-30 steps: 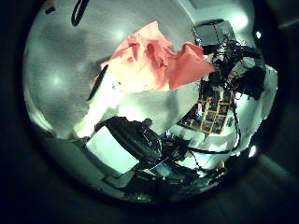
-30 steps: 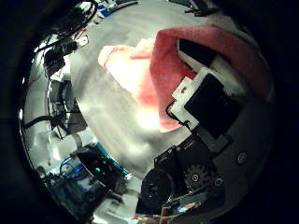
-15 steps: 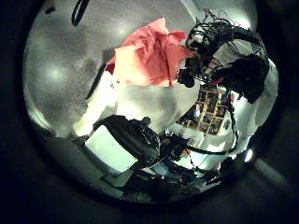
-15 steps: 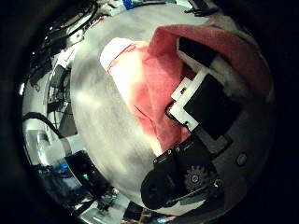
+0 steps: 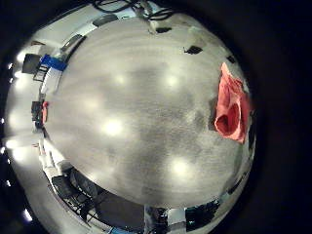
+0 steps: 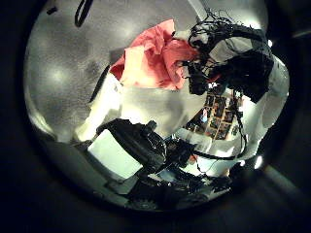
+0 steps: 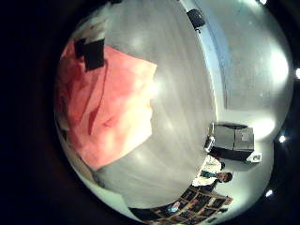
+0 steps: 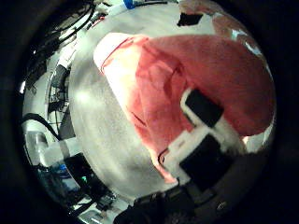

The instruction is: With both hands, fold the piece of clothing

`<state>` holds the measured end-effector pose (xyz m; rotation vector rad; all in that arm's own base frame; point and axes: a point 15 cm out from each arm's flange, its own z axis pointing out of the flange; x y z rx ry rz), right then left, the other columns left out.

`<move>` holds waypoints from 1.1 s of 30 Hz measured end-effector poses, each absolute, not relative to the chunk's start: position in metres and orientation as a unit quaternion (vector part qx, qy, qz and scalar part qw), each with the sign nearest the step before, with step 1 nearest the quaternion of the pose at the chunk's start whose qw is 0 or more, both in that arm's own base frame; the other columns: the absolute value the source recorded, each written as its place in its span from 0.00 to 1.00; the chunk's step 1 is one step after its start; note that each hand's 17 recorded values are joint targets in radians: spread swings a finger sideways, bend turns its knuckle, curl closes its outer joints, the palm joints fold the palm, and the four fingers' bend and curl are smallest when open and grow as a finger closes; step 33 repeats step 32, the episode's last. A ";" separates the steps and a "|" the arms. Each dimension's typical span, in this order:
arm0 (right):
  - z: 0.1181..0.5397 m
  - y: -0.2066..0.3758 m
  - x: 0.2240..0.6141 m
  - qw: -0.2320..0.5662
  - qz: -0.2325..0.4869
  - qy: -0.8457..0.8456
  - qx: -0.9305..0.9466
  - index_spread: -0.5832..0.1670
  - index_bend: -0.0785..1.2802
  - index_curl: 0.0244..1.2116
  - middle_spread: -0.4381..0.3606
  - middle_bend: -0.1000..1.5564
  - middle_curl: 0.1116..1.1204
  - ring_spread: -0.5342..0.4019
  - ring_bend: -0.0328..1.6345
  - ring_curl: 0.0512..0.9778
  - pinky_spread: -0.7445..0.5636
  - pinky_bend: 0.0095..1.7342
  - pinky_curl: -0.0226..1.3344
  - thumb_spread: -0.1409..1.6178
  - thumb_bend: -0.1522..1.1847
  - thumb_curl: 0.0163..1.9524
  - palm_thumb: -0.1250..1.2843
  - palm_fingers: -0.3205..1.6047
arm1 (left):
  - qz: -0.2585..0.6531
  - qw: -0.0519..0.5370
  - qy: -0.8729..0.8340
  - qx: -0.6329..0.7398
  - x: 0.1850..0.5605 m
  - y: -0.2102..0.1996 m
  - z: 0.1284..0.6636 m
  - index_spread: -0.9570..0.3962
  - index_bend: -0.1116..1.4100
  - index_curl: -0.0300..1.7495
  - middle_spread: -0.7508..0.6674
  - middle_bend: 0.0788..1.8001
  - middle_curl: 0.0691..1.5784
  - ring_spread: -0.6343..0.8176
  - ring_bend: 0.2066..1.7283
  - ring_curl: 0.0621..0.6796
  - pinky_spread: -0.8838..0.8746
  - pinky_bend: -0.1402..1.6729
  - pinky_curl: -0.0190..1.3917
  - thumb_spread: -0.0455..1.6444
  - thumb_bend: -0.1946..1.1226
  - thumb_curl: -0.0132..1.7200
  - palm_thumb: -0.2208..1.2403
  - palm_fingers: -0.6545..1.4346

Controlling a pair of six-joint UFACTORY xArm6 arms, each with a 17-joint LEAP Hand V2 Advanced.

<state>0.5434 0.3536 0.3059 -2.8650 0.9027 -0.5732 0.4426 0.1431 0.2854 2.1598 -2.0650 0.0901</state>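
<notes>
Pink garment (image 7: 108, 103) on grey table (image 5: 127, 107)

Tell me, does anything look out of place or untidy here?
Only the pink garment stands out: it lies bunched and creased on the grey table, not flat. The right hand is on it. Nothing looks spilled or damaged.
</notes>
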 end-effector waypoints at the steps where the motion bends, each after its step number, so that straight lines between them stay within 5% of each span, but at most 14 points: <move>1: 0.312 0.355 0.543 0.053 -0.185 0.297 -0.935 0.32 0.24 0.51 0.30 0.37 0.54 0.26 0.68 0.64 0.32 0.59 0.58 0.81 0.08 0.28 0.54 0.22 | 0.030 0.077 -0.689 0.720 0.443 0.143 0.284 0.65 0.20 0.29 0.54 0.06 0.18 0.61 0.23 0.24 0.70 0.18 0.23 0.80 0.14 0.19 0.56 0.44; 8: 0.382 0.331 0.545 0.110 -0.190 0.323 -0.920 0.36 0.19 0.42 0.43 0.29 0.43 0.33 0.59 0.54 0.51 0.54 0.54 0.85 0.10 0.23 0.48 0.21 | 0.028 0.081 -0.692 0.717 0.443 0.137 0.282 0.65 0.20 0.29 0.54 0.06 0.18 0.61 0.23 0.24 0.70 0.18 0.23 0.80 0.14 0.19 0.56 0.44; 19: 0.467 0.183 0.524 0.114 -0.153 0.454 -0.871 0.38 0.19 0.35 0.49 0.28 0.36 0.51 0.50 0.44 0.75 0.46 0.46 0.86 0.10 0.20 0.46 0.22 | 0.017 0.090 -0.718 0.690 0.430 0.079 0.312 0.65 0.20 0.29 0.55 0.06 0.18 0.61 0.23 0.24 0.71 0.18 0.23 0.80 0.14 0.20 0.56 0.43; 33: 0.436 0.038 0.502 0.052 -0.095 0.559 -0.822 0.37 0.18 0.30 0.49 0.27 0.31 0.57 0.45 0.36 0.87 0.39 0.38 0.86 0.11 0.18 0.43 0.24 | -0.027 0.110 -0.724 0.681 0.405 0.032 0.344 0.65 0.20 0.29 0.56 0.06 0.18 0.61 0.23 0.24 0.71 0.18 0.23 0.80 0.14 0.20 0.56 0.43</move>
